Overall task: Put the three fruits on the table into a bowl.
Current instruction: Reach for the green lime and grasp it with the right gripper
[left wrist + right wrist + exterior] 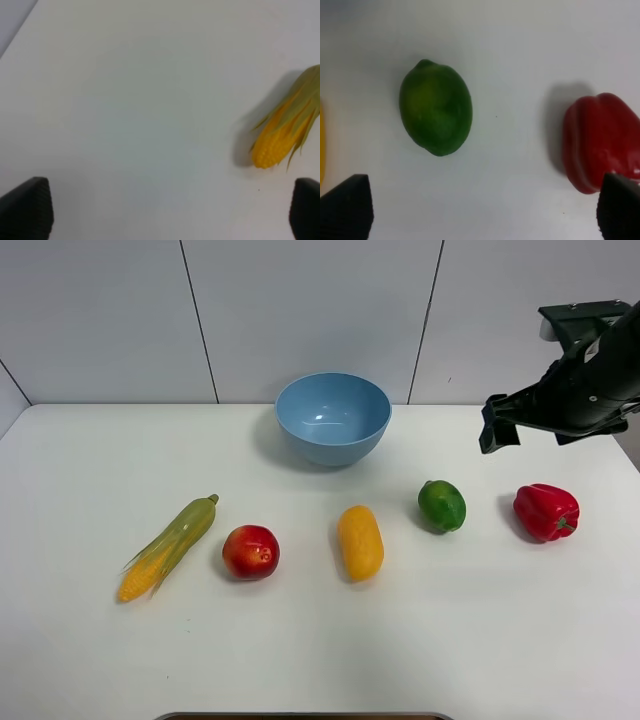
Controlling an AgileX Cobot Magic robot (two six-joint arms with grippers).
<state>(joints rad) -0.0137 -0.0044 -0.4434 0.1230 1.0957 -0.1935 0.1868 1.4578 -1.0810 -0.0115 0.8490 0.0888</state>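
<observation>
Table [80,660], bowl [331,446], corn [168,546], apple [250,552] perhaps, mango [360,542], lime [442,505], pepper [545,511]

A large white smooth desk [100,460] carries everything. A round light-blue plastic bowl [335,445] stands at the back, near the middle. In front of it runs a row, from left to right: a green-husked yellow corn cob [170,545], a round red fruit with yellow blush [250,552], an oblong yellow-orange mango [360,542], a round glossy green lime [442,505] and a lobed glossy red bell pepper [545,511]. All lie apart. The corn cob lies slantwise. The mango lies front to back, straight before the bowl. The lime and the bell pepper sit a little farther back than the others.
</observation>
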